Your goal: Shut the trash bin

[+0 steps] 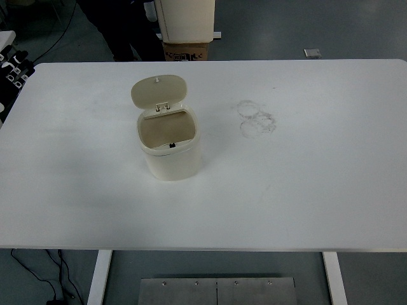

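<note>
A cream bin (pixel 170 145) stands lid up mid-desk (pixel 305 190); left hand (pixel 13 63), fingers' state unclear, at far-left corner

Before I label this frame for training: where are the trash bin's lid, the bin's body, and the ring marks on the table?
lid (pixel 158 89): head view, on the middle of the raised flap.
bin body (pixel 173 164): head view, on the front wall below the opening.
ring marks (pixel 256 119): head view, on the smudged circles right of the bin.

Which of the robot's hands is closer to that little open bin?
Left. Its hand sits at the table's far left edge, well away from the trash bin; the right hand is out of view.
</note>
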